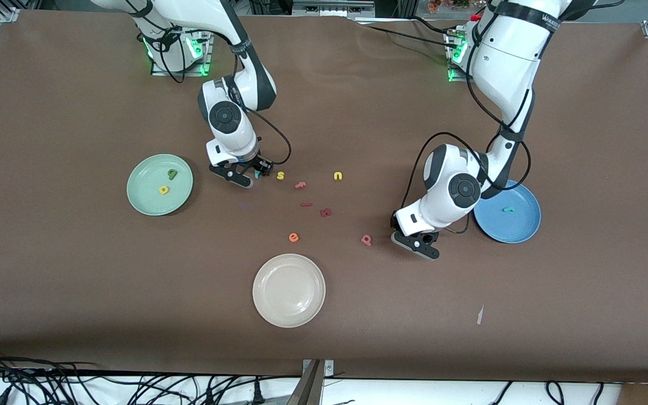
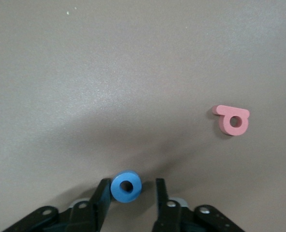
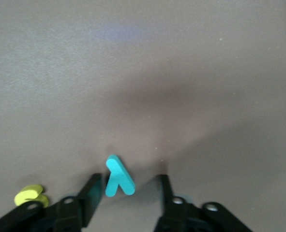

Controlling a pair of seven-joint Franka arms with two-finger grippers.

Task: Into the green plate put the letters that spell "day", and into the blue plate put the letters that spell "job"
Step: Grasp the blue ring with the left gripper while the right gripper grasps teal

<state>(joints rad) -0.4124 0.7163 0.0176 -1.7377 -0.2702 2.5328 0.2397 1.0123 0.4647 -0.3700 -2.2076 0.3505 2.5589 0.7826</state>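
The green plate (image 1: pixel 143 198) holds the green d (image 1: pixel 172 174) and the yellow a (image 1: pixel 164 190). The blue plate (image 1: pixel 521 226) holds the teal j (image 1: pixel 508 209). My right gripper (image 3: pixel 129 177) is low over the table beside the green plate, open around the teal y (image 3: pixel 118 176); one finger touches the letter and a gap shows at the other. My left gripper (image 2: pixel 131 182) is down beside the blue plate, open around the blue o (image 2: pixel 126 186), which also leans on one finger only. The pink b (image 2: pixel 233 120) lies close by on the table.
A yellow s (image 1: pixel 280 175), a pink f (image 1: pixel 300 184), a yellow u (image 1: pixel 338 176), two dark red pieces (image 1: pixel 325 212) and an orange e (image 1: pixel 293 237) lie mid-table. A cream-white plate (image 1: pixel 288 289) sits nearer the front camera.
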